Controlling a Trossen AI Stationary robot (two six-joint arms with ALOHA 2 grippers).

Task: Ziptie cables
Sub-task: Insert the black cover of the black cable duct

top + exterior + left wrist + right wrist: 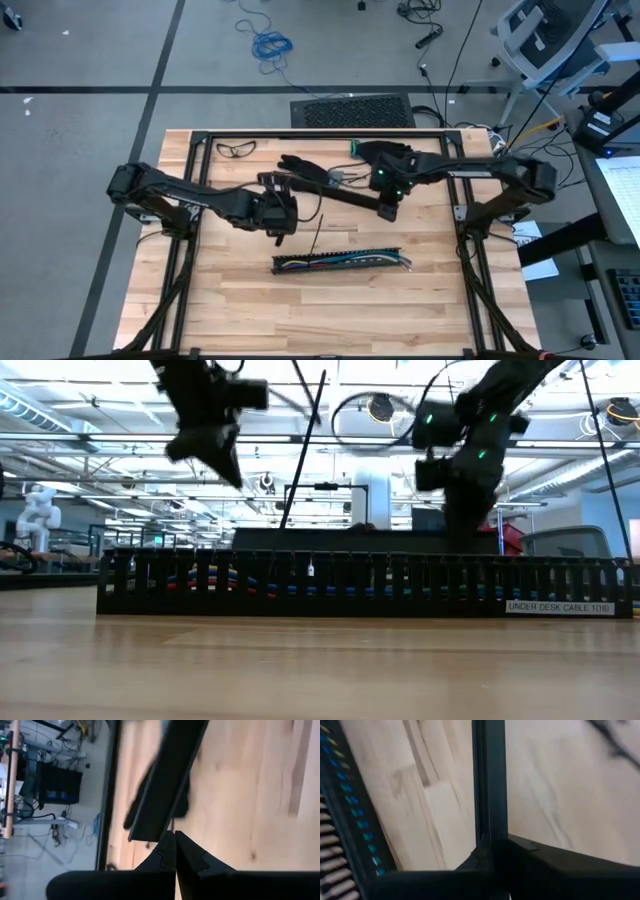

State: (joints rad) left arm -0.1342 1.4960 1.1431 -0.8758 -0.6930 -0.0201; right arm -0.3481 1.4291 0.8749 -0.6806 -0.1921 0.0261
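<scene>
The cables [345, 260], thin multicoloured wires, lie inside a black slotted strip [285, 267] near the table's front; they show through its slots in the low view [225, 580]. A long black bar [335, 185] is held up slantwise behind the strip. My right gripper [388, 211] is shut on the bar's right end. My left gripper [279, 236] hangs shut above the table, left of the bar and clear of the strip [232, 475]; nothing shows between its fingers [175, 840]. A thin black stick [303, 455] stands slanting up behind the strip. My right gripper pinches the long black bar at its right end [490, 827], one finger on each long side. The fingers come from above, slanting down, and the bar runs away from them toward the far left. The held end is off the table.
Clear safety glasses [237, 150] lie at the far left and dark clutter [385, 155] at the far middle. A black frame [300, 134] runs round the table's far and side edges. Bare wood [330, 310] lies in front of the slotted strip.
</scene>
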